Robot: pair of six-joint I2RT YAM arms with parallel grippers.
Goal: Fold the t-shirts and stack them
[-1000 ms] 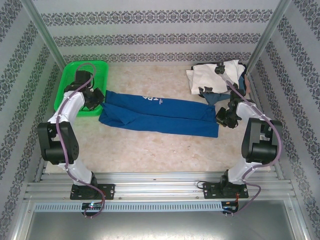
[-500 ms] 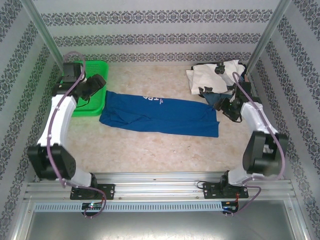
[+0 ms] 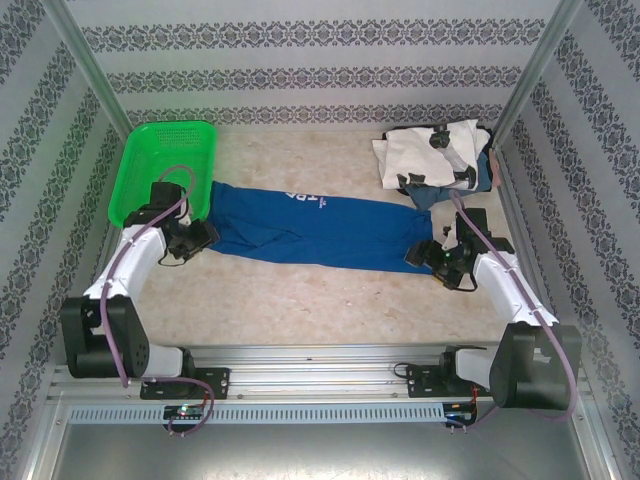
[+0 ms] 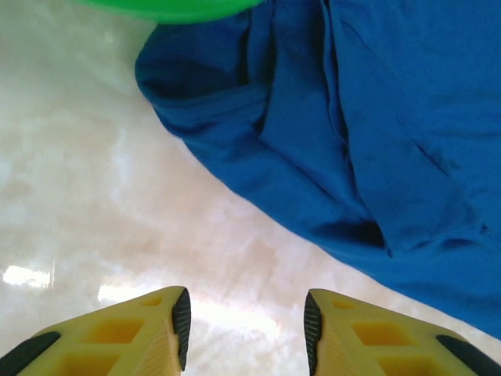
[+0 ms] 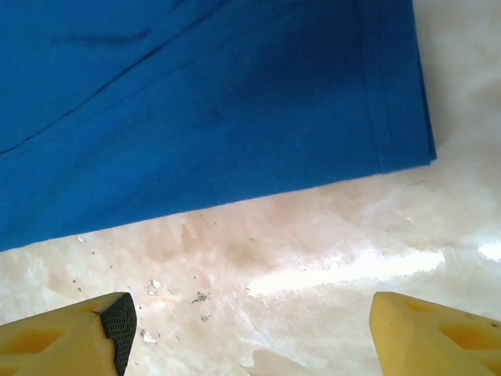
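Observation:
A royal-blue t-shirt point(image 3: 315, 233) lies folded into a long strip across the middle of the table, white lettering showing near its top edge. My left gripper point(image 3: 205, 236) is at the strip's left end, open, with bare table between its yellow fingers point(image 4: 156, 329) and the blue cloth point(image 4: 368, 141) just ahead. My right gripper point(image 3: 425, 255) is at the strip's near right corner, open wide over bare table, the blue hem point(image 5: 235, 110) just beyond it. A white t-shirt with black marks point(image 3: 432, 152) lies heaped at the back right over bluish-grey cloth point(image 3: 432, 195).
A green mesh basket point(image 3: 165, 170) stands at the back left, its rim point(image 4: 180, 9) close to the shirt's left end. Patterned walls close in the table on three sides. Bare marble table lies in front of the blue strip.
Both arms swung up and back half a second ago and have now come down to the near edge of the blue strip's ends. Both grippers opened. The shirt's front layer has dropped and flattened.

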